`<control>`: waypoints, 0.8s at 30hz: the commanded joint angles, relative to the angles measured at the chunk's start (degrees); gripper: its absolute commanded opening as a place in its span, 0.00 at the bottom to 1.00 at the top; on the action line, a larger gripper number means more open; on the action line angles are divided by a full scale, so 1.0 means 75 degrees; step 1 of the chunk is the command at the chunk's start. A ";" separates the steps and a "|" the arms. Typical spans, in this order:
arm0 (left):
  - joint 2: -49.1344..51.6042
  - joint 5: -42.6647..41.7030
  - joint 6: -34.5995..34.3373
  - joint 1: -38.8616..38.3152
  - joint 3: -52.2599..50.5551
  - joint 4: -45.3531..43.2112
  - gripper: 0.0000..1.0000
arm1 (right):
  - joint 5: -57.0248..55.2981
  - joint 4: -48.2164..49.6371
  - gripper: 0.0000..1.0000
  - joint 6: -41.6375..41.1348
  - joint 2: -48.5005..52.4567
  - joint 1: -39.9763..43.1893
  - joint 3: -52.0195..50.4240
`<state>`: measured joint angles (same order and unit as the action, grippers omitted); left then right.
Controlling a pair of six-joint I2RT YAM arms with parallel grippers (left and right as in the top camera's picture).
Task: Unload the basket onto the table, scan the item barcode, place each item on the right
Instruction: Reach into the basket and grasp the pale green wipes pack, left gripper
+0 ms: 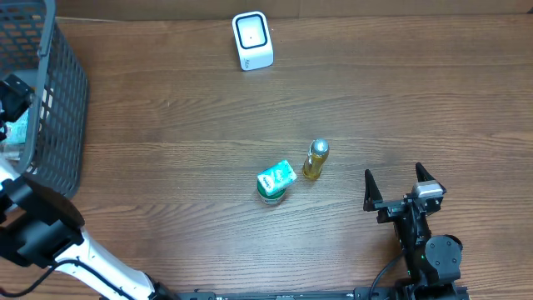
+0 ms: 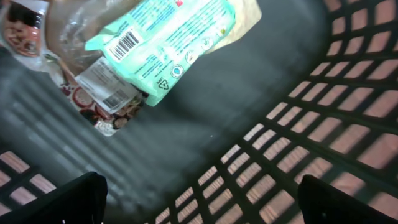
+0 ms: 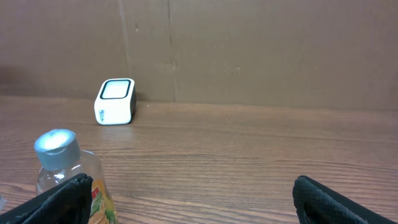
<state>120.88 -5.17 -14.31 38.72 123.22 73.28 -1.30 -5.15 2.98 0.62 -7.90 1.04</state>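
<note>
**Right arm stands still, right of the bottle; scanner waits at the far edge**

The right gripper [image 1: 393,175] stands toward the near right corner of the table [image 1: 166,125], jaws spread wide and holding nothing; the left gripper [image 2: 199,186] hangs inside the basket [image 1: 58,100] at the left edge, jaws equally wide and empty, above a mint packet [image 2: 155,43] lying on the basket floor with its barcode up.

Two items stand loose near the middle of the table, a little toward the near edge: a bottle [image 1: 316,160] of yellow liquid with a silver cap, upright, and a green pack [image 1: 275,181] just beside it on the left, not quite touching as far as the overhead view tells; the scanner [image 1: 252,40] sits near the far edge, left of centre, its window facing up.

Judging by the wrist view, the mint packet is the likely next pick, since it lies in the basket under the open left gripper; the arm needs to shift so the packet is centred before closing; grip the packet by its body, and avoid nudging the pack beside it.

The barcode shows on the packet from here; expect to turn it over the scanner window until the label faces down; carry it level and slowly, since the smooth wrapper may slip.
</note>
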 commanded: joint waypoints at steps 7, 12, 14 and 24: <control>0.0175 0.0149 0.0341 -0.0064 -0.0032 -0.0006 0.99 | 0.0015 0.0050 1.00 0.0012 -0.0061 0.0020 -0.0079; 0.0175 0.0149 0.0338 -0.0067 -0.0032 0.0032 1.00 | 0.0015 0.0047 1.00 0.0012 -0.0061 0.0020 -0.0079; 0.0175 0.0149 0.0338 -0.0067 -0.0032 0.0085 1.00 | 0.0015 0.0050 1.00 0.0012 -0.0061 0.0020 -0.0079; -0.0044 0.0152 0.0239 -0.0050 -0.0029 0.0254 0.90 | 0.0015 0.0050 1.00 0.0012 -0.0061 0.0020 -0.0079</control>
<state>121.91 -4.05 -13.08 38.63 123.17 75.09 -1.32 -5.15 3.01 0.62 -7.90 1.02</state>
